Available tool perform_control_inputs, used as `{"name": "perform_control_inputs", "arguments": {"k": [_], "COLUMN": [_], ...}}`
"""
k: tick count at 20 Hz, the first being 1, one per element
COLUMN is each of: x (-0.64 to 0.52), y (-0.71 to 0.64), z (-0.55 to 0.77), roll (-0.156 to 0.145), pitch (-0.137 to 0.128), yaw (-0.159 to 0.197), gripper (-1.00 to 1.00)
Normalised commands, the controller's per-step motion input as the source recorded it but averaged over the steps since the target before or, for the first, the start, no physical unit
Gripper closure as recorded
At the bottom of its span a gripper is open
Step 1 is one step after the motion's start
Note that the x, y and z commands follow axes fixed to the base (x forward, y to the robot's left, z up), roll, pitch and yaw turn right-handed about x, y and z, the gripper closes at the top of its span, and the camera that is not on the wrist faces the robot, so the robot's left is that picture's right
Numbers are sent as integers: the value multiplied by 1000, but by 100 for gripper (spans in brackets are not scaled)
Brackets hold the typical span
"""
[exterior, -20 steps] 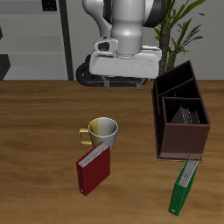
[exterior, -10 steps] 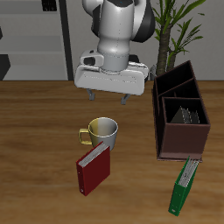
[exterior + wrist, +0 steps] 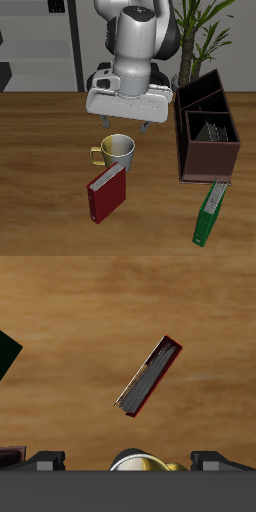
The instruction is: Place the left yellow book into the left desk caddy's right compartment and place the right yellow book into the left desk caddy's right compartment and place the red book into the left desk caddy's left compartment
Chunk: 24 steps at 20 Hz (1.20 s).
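The red book (image 3: 106, 190) stands upright in front of a mug (image 3: 117, 150). In the wrist view the red book (image 3: 148, 376) shows its dark cover and white page edge. My gripper (image 3: 125, 124) hangs open just above and behind the mug, nothing between its fingers (image 3: 215, 460). The left desk caddy (image 3: 196, 150) is a dark maroon box beside it. Two thin grey yellow books (image 3: 212, 131) stand in its compartment nearer the table's front edge. I cannot tell which is which. The farther compartment looks empty.
A long green book (image 3: 210, 211) lies in front of the caddy, its corner showing as a green book (image 3: 7, 356) in the wrist view. The yellow-handled mug (image 3: 140, 462) sits right under the gripper. A potted plant (image 3: 205, 30) stands behind the caddy.
The gripper has come forward and down from the table's back, ending over the mug and red book. Books, mug and caddy have not moved.
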Motion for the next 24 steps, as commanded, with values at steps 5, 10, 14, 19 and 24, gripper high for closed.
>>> {"name": "perform_control_inputs", "arguments": {"k": [5, 10, 14, 19, 24], "x": [212, 342, 188, 75, 23], "y": [-54, 4, -22, -24, 27], "z": [138, -191, -227, -126, 83], "roll": [-66, 86, 19, -49, 64], "pitch": [-135, 79, 18, 6, -42], "yaw": [-96, -23, -21, -35, -2], "gripper": [-100, -100, -100, -100, -100]}}
